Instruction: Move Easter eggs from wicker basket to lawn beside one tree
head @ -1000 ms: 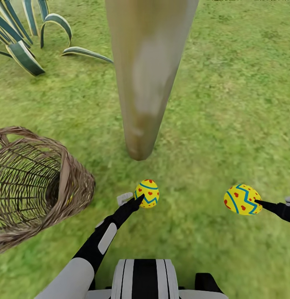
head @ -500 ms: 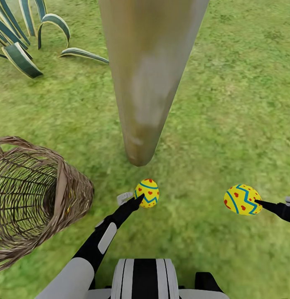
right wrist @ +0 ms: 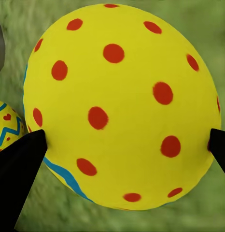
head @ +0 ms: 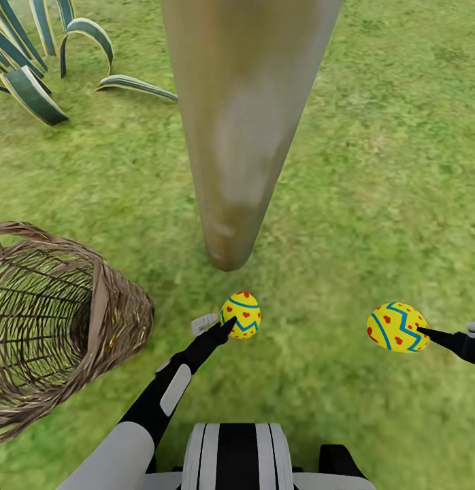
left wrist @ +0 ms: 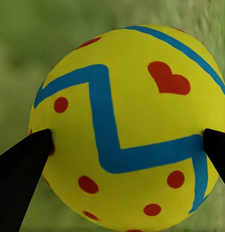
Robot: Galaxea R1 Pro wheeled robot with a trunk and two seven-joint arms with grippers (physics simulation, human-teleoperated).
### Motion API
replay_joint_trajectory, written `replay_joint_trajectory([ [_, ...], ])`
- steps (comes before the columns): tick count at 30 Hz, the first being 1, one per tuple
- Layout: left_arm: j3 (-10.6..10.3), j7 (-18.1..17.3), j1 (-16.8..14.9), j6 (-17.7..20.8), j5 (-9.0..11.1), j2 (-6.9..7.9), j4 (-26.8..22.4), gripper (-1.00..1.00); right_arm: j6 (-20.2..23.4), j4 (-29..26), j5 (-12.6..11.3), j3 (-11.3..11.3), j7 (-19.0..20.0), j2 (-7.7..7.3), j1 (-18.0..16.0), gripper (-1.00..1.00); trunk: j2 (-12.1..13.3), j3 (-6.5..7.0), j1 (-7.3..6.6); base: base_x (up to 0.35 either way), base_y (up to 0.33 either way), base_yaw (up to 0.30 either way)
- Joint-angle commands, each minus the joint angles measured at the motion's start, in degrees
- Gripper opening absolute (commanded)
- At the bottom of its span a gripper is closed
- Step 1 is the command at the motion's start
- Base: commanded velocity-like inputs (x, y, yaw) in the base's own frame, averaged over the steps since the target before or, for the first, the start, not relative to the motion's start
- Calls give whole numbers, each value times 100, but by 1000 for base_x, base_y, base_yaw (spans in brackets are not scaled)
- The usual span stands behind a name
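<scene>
While the pale tree trunk (head: 241,136) stands on the lawn (head: 373,170) straight ahead in the head view, the left gripper (head: 227,325) holds a heart-marked egg (head: 241,316) just before its base. The right gripper (head: 422,331) holds a second egg (head: 396,327) farther right. The wicker basket (head: 54,320) stands upright at left.

Left wrist: both fingers (left wrist: 21,174) press the egg (left wrist: 129,128).

Right wrist: fingers (right wrist: 18,174) clamp the dotted egg (right wrist: 122,106); the other egg (right wrist: 7,126) peeks beside it.

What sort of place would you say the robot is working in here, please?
Most likely a garden or yard: short green lawn covers the ground, a smooth pale tree trunk rises from it, and a plant with striped, sword-shaped leaves grows nearby. A wicker basket stands on the grass.
</scene>
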Motion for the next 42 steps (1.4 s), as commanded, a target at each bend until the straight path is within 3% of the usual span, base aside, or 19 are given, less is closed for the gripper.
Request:
replay_joint_trajectory([
  [1, 2, 6, 0, 14, 2, 0, 13, -100, 59, -1, -59, 44, 13, -4, -3, -100, -1, -3, 0, 0, 0, 0],
  [4, 2, 6, 0, 14, 2, 0, 13, -100, 59, -1, -59, 44, 13, -4, -3, -100, -5, -69, 8, 0, 0, 0],
  [11, 8, 6, 0, 8, 2, 0, 0, -100, 59, -1, -59, 43, 13, -4, -4, -100, -5, -69, 8, 0, 0, 0],
  [12, 9, 6, 0, 7, 0, 0, -13, 100, 59, -1, -59, 44, 13, -4, -3, -100, -5, -69, 8, 0, 0, 0],
  [38, 11, 6, 0, 14, 2, 0, -48, 100, 59, -1, -59, 44, 13, -4, -3, -100, -5, -69, 8, 0, 0, 0],
  [42, 11, 6, 0, 15, 2, 0, -48, 100, 59, -1, -59, 44, 13, -4, -3, -100, 1, 19, -2, 0, 0, 0],
])
